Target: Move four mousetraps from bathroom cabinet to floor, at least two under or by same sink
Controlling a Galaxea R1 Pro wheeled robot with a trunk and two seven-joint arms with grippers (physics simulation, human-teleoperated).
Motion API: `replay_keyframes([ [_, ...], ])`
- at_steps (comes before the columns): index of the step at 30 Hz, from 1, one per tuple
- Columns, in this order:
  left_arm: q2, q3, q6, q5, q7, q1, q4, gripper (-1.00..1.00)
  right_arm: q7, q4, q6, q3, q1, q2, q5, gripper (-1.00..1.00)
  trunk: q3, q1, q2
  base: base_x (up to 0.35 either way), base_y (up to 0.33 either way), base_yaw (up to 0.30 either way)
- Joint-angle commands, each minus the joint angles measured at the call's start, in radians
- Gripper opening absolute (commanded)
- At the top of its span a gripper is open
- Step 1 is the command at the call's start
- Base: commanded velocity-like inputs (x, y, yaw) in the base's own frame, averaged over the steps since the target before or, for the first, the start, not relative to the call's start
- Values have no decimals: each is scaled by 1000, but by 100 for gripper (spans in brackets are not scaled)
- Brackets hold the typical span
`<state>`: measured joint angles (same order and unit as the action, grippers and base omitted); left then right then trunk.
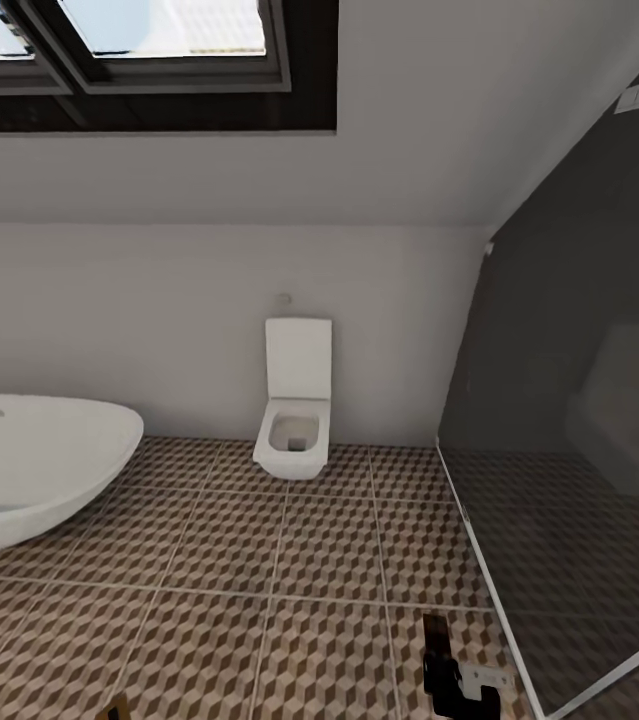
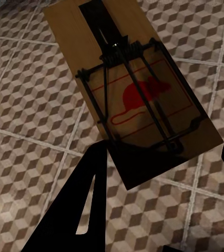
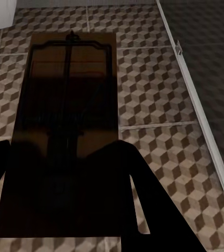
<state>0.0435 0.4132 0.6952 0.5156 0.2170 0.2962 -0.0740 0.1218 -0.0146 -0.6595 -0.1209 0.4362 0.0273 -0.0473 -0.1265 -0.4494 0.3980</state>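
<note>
Both pincers clamp mousetraps: L pincer mousetrap, R pincer mousetrap, above bathroom floor.

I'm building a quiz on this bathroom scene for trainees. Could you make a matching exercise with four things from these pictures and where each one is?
Things:
1. toilet
2. bathtub
3. dark glass panel
4. mousetrap with the red mouse mark

Places:
A. at the head view's left edge, on the bathroom floor
B. between the left gripper's fingers, above the tiles
C. against the back wall, lid up
D. along the right side of the room

Pairs: 1-C, 2-A, 3-D, 4-B
</note>
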Motion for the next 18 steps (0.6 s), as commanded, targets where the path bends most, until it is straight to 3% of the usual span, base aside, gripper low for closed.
replay_keyframes([
  [1, -1, 8, 3, -2, 9, 1, -3, -100, 3, 1, -3, -6, 1, 0, -3, -100, 0, -1, 2, 0, 0, 0],
  [18, -1, 8, 4, -2, 8, 1, -3, -100, 3, 1, -3, -6, 1, 0, -3, -100, 22, -1, 2, 0, 0, 0],
])
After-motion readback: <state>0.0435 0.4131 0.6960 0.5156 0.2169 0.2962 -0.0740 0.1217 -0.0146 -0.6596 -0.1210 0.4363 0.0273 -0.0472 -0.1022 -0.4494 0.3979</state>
